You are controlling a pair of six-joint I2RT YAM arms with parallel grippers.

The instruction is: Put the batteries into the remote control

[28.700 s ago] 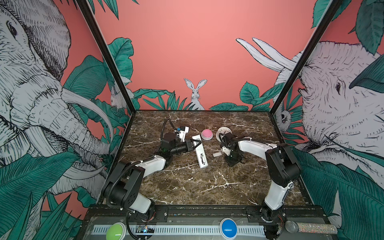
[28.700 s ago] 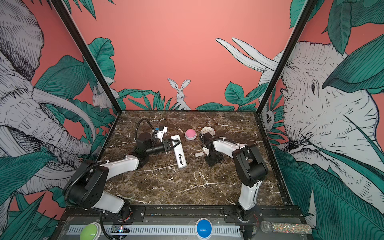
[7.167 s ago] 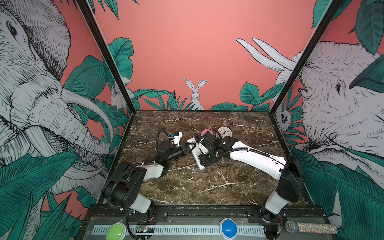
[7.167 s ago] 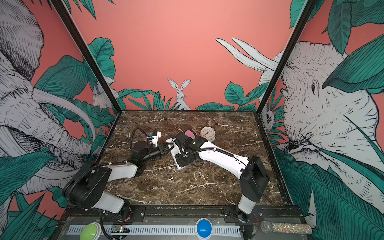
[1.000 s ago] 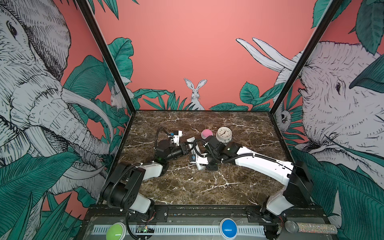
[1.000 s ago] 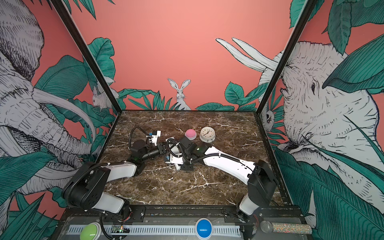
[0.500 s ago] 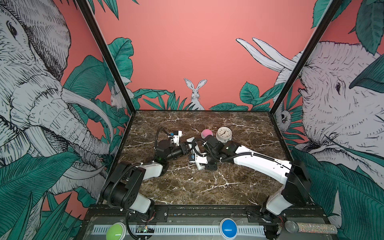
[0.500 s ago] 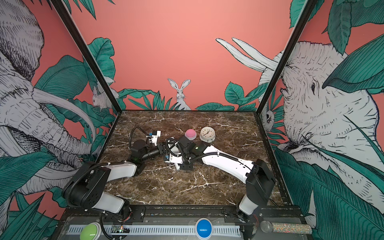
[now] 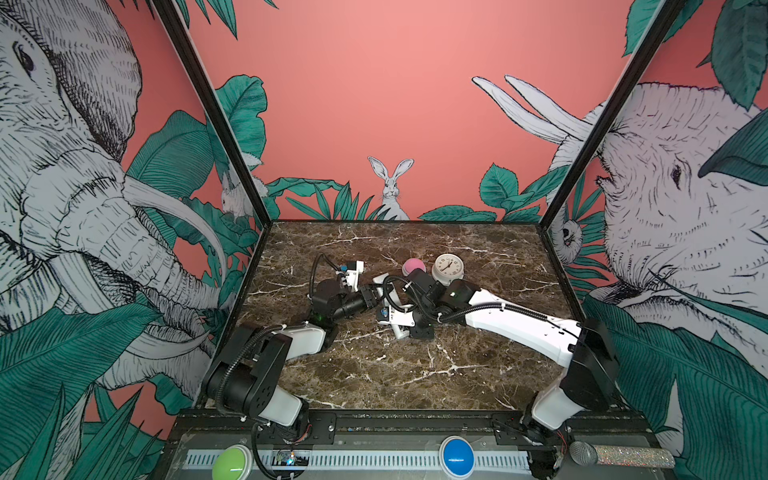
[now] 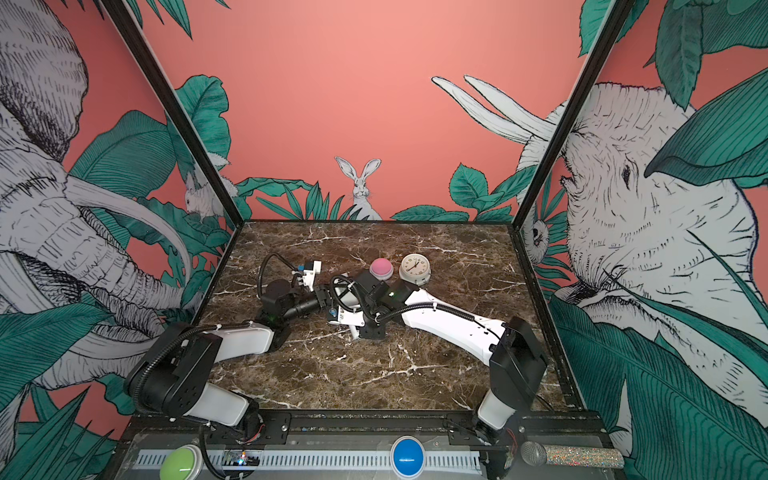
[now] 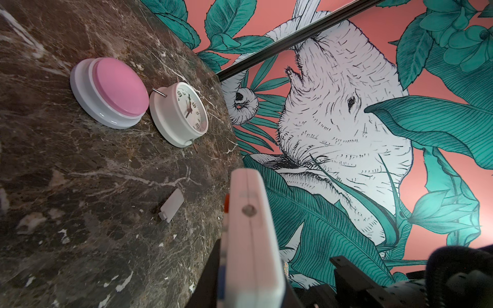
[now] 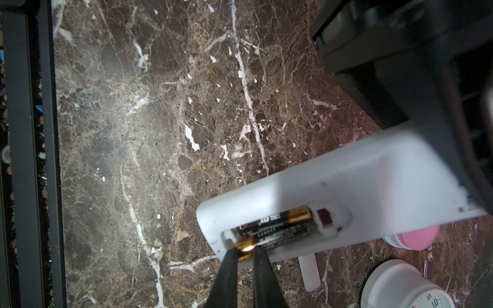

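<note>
the remote control [image 12: 346, 186] is seen just left of the middle of the marble table [image 9: 415, 374], turned back-side towards the right wrist camera. it is clamped tight in the closed jaws of the left gripper [image 9: 373, 294], whose arm is stretched in from 8 o'clock. the grip is taken away from the recess end, which is left free.

the recess is uncovered, and the batteries [image 12: 277, 228] are laid side by side inside it. the gold end of one battery [image 12: 280, 236] is nipped between the narrowly set fingertips of the right gripper [image 12: 244, 252], whose arm is stretched in from 4 o'clock. that end looks slightly proud of the recess, though the angle is poor.

a small white cover [image 12: 309, 272] is left flat on the marble just beside the remote. from the spot where the grippers meet, the pink dome button [image 9: 412, 264] is placed at 1 o'clock and the round white clock [image 9: 446, 266] at 2 o'clock, the two set close together.
</note>
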